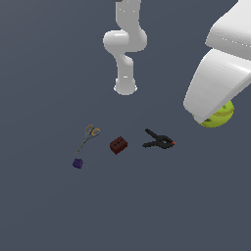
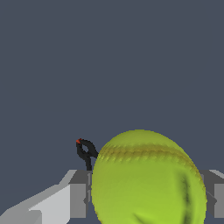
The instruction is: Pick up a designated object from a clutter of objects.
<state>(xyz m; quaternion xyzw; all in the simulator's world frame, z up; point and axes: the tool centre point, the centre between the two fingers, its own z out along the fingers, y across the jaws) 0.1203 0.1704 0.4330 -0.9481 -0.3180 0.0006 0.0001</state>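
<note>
The yellow-green tennis ball (image 2: 146,175) with its darker curved seam fills the space between my gripper's (image 2: 148,199) two grey fingers (image 2: 78,200), which are shut on it. In the exterior view the ball (image 1: 219,116) peeks out below a large white arm link (image 1: 220,78) at the exterior view's right; that link hides the gripper itself. The ball looks larger than the other items there and sits apart from them. The clutter lies in a row: orange-handled scissors (image 1: 88,136), purple lump (image 1: 77,163), dark red brick (image 1: 118,144), black clamp (image 1: 159,140).
The arm's white base column (image 1: 125,46) rises at the back centre. The black clamp with a red tip (image 2: 85,151) shows just beyond the ball in the wrist view. Everything lies on a plain dark grey floor (image 1: 147,211).
</note>
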